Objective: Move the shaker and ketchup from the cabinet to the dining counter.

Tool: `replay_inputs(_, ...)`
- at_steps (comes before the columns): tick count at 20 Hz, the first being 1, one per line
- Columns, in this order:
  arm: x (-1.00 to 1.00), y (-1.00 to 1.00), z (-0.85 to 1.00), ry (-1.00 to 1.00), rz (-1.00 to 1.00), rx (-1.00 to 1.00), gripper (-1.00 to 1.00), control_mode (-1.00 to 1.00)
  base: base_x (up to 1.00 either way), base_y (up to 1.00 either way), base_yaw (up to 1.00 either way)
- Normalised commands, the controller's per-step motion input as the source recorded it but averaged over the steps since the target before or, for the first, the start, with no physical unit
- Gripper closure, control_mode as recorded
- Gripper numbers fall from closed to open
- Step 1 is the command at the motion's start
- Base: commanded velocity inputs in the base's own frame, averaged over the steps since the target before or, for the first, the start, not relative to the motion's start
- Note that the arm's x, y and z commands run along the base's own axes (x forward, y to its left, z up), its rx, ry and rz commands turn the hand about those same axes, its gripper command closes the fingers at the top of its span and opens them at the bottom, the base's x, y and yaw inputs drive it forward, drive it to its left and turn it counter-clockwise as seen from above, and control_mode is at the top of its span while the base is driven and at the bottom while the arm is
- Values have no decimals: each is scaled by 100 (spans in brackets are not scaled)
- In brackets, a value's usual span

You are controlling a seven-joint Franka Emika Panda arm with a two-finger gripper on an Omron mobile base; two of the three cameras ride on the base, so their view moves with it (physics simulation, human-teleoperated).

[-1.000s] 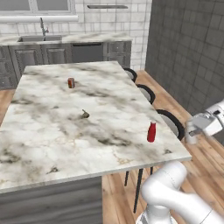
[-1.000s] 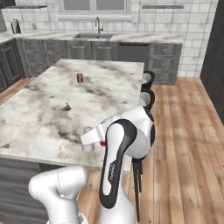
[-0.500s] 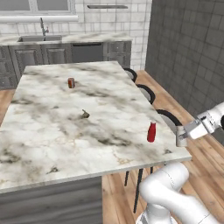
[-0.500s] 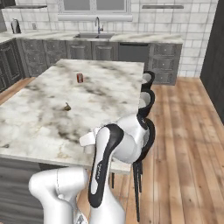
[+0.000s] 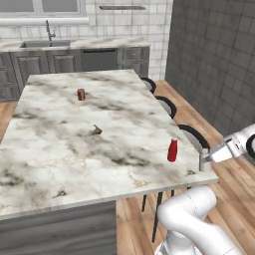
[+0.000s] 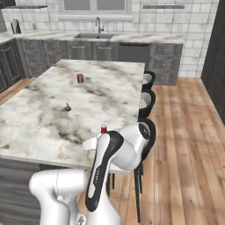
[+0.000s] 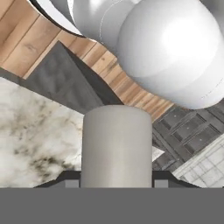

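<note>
The shaker (image 5: pixel 203 162), a plain grey cylinder, hangs upright at the right front corner of the dining counter (image 5: pixel 60 159), with my gripper (image 5: pixel 205 158) shut on it. The hand view has the shaker (image 7: pixel 116 144) close up between my gripper (image 7: pixel 113 183) fingers, over the marble edge. I cannot tell whether its base touches the top. The ketchup (image 5: pixel 172 150), a slim red bottle, stands upright on the counter just left of the shaker. Its cap (image 6: pixel 103 128) peeks over my arm in the right base view. The cabinet is out of view.
A small red-brown can (image 5: pixel 80 94) and a small dark object (image 5: pixel 96 130) sit farther along the counter. Round black stools (image 5: pixel 195 137) line its right side. A sink worktop (image 5: pixel 74 44) backs the room, and wood floor (image 6: pixel 184 145) lies to the right.
My gripper has carried the shaker left and slightly down, from out over the floor to the counter's right front corner. The ketchup has stayed put.
</note>
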Motion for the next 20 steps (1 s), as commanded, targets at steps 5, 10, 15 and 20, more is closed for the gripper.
replay_inputs(5,26,-2,-60,-58,21,0,100,-100,0,0,0)
replay_inputs(10,19,-22,-72,-58,27,0,100,-100,0,0,0)
replay_inputs(15,22,-19,-79,-57,30,-1,100,-100,0,0,0)
replay_inputs(20,23,-10,-69,-63,31,-3,100,-100,0,0,0)
